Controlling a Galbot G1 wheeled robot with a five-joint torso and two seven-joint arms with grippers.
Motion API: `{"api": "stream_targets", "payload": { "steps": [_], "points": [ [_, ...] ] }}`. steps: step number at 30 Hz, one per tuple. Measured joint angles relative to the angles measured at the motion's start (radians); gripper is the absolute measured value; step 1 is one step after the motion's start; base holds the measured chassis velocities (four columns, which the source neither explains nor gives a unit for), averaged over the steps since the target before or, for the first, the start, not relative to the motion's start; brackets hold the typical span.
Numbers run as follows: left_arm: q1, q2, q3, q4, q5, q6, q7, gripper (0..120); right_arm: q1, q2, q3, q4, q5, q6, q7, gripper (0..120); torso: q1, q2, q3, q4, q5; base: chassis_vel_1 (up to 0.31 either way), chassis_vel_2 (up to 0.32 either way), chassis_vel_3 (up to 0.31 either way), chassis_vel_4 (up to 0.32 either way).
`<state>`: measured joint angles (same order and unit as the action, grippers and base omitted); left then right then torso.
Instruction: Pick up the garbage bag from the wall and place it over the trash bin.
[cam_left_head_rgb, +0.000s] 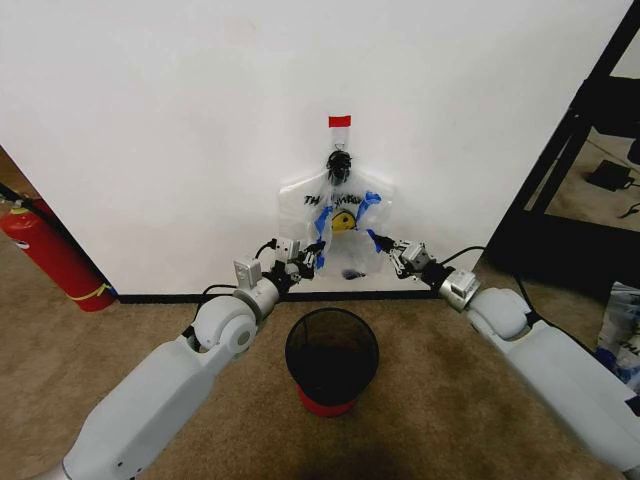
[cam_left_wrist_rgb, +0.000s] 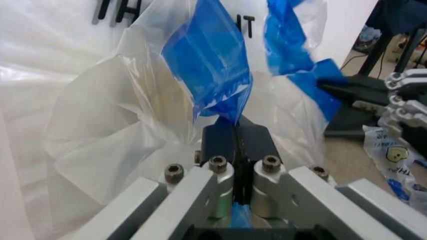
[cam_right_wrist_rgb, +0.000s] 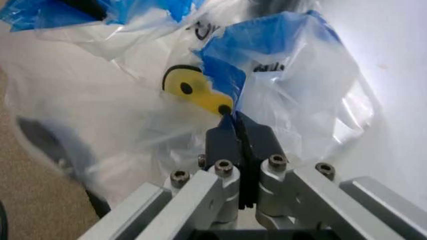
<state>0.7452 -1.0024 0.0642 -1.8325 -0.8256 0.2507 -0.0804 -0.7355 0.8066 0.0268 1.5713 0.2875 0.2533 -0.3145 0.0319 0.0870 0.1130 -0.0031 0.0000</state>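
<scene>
The garbage bag (cam_left_head_rgb: 343, 222), thin whitish plastic with a yellow smiley, black lettering and blue patches, hangs from a black hook on the white wall under a red tape strip. My left gripper (cam_left_head_rgb: 316, 252) is shut on a blue patch at the bag's left side; the left wrist view has its closed tips (cam_left_wrist_rgb: 235, 131) pinching blue film (cam_left_wrist_rgb: 208, 55). At the bag's right side my right gripper (cam_left_head_rgb: 376, 240) is shut on the bag too, its tips (cam_right_wrist_rgb: 233, 122) clamped on plastic beside the smiley (cam_right_wrist_rgb: 193, 91). The trash bin (cam_left_head_rgb: 332, 358), black wire mesh with a red base, stands on the carpet below, between my arms.
A red fire extinguisher (cam_left_head_rgb: 50, 253) leans by the wall at the left. A black shelf frame (cam_left_head_rgb: 570, 150) stands at the right, with another printed plastic bag (cam_left_head_rgb: 622, 330) on the floor near it. Brown carpet surrounds the bin.
</scene>
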Motion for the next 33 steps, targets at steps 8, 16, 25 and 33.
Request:
{"api": "stream_targets", "payload": {
  "steps": [8, 16, 25, 33],
  "points": [
    [0.017, 0.007, -0.018, -0.020, 0.000, -0.007, 0.000, 0, -0.059, -0.027, 0.012, 0.079, 0.319, 0.072, -0.095, 0, 0.000, 0.000, 0.000, 0.0002, 0.0002, 0.000, 0.000, 0.000, 0.000],
    [0.155, 0.027, -0.095, -0.116, 0.039, -0.015, -0.034, 0, -0.237, -0.067, 0.075, 0.166, 0.365, 0.048, -0.046, 0, 0.000, 0.000, 0.000, 0.0001, 0.0002, 0.000, 0.000, 0.000, 0.000],
    [0.348, 0.046, -0.154, -0.145, 0.110, -0.060, -0.032, 0, -0.477, -0.095, 0.236, 0.218, 0.252, 0.045, -0.117, 0, 0.000, 0.000, 0.000, -0.0001, -0.0001, 0.000, 0.000, 0.000, 0.000],
    [0.364, 0.045, -0.185, -0.259, 0.123, -0.071, -0.040, 0, -0.487, -0.074, 0.254, 0.337, 0.344, 0.170, -0.129, 0, 0.000, 0.000, 0.000, 0.0002, 0.0000, 0.000, 0.000, 0.000, 0.000]
  ]
}}
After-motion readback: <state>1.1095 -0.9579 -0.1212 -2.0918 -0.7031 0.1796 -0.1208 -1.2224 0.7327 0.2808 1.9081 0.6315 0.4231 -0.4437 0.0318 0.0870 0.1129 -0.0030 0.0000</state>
